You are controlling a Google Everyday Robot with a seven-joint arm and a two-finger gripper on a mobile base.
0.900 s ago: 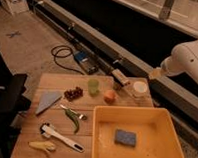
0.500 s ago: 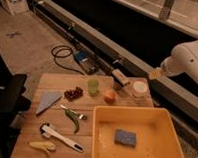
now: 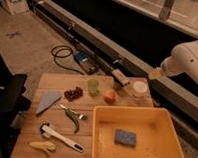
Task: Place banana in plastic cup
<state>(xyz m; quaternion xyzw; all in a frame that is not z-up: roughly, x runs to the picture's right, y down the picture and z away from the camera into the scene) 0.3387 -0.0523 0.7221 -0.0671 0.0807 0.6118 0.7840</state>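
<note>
Task not yet beginning: banana (image 3: 42,145) lying at near-left corner of board (image 3: 57,83), well apart from plastic cup (image 3: 93,86) standing upright near far edge. Gripper (image 3: 156,73) hovering off board, far right; its opening and any hold: cannot tell.

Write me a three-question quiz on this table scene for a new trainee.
1. True or false: the banana already lies inside the plastic cup.
2. What lies in the yellow tub? A) a blue sponge B) a fork C) a red mug
3. In a few words, where is the end effector?

Key:
1. False. The banana lies on the table's near left corner, apart from the cup.
2. A.
3. Off the table's far right corner, beside the white round container, well away from the banana.
</note>
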